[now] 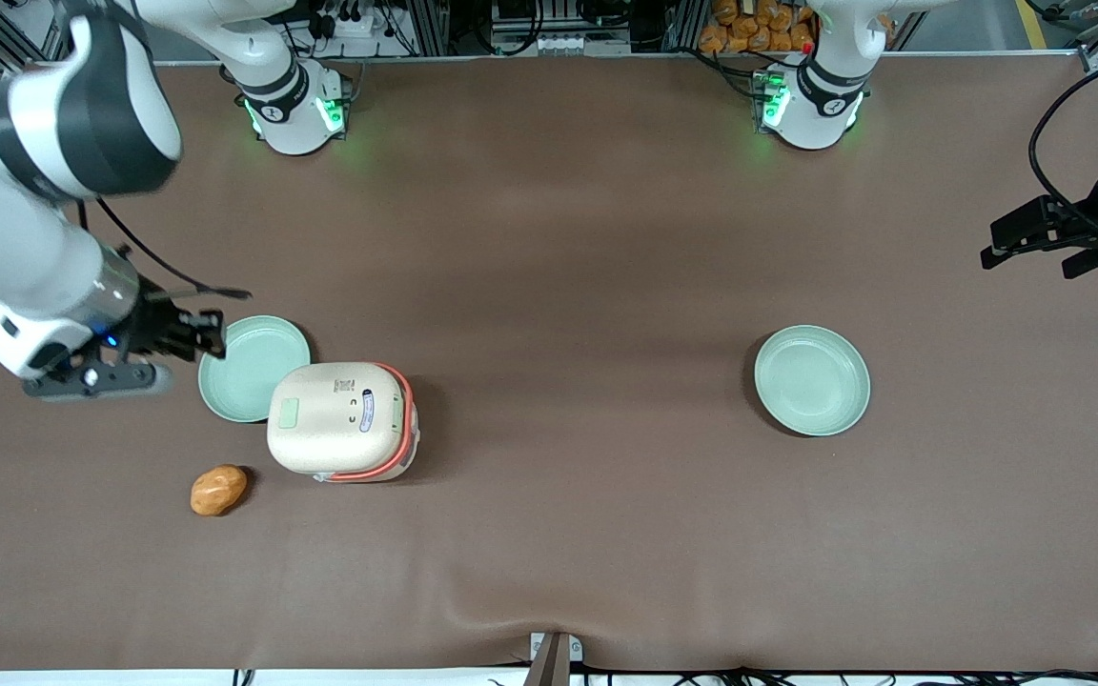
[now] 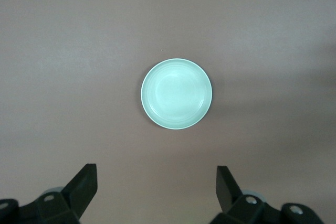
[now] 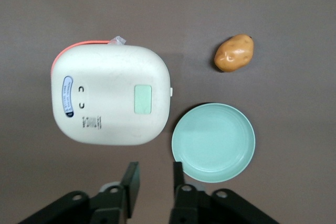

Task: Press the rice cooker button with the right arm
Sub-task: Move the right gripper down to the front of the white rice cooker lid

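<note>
I see a brown table [image 1: 568, 238] with the closed cooker [image 1: 341, 420] touching an empty plate [image 1: 249, 367]. A potato [image 1: 218, 490] lies near the cooker. My gripper [image 3: 152, 182] hangs above the table beside that plate, fingers narrowly apart, holding nothing.

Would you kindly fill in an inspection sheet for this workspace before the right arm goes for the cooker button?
Surface: brown table covering, slightly wrinkled at the edge nearest the front camera.
Job's things: small cream rounded-square rice cooker with salmon-red band, lid closed, upright; pale green panel on its lid.
Clutter: pale green round plate touching or just beside the cooker; second pale green round plate toward the parked arm's end; orange-brown potato-like object nearer the front camera than the first plate.
Grippers: right arm's black end effector raised beside the cooker, holding nothing, fingers slightly apart.
Cables: black cable along the right arm.
Surroundings: aluminium frame and orange items past the arm bases.
</note>
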You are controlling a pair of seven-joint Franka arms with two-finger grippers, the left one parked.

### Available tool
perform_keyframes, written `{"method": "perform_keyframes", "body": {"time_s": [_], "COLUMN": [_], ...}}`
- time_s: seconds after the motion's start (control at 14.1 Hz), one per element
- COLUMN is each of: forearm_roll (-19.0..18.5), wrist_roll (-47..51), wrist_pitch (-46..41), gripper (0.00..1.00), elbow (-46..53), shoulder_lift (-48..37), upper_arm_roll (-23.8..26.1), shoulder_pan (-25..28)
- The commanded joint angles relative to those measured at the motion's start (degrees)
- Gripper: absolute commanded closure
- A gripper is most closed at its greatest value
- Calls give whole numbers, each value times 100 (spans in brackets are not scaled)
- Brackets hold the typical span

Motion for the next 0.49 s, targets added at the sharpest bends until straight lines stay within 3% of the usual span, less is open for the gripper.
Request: {"method": "perform_keyframes", "body": {"time_s": [0.0,0.42], "forearm_roll": [74,83], "wrist_roll": [44,44], "wrist_pitch": [201,1105], "gripper": [83,93], "elbow": [49,49], "shoulder_lift": [323,859], "upper_arm_roll": [-34,-34], "shoulder_pan": [116,195]}}
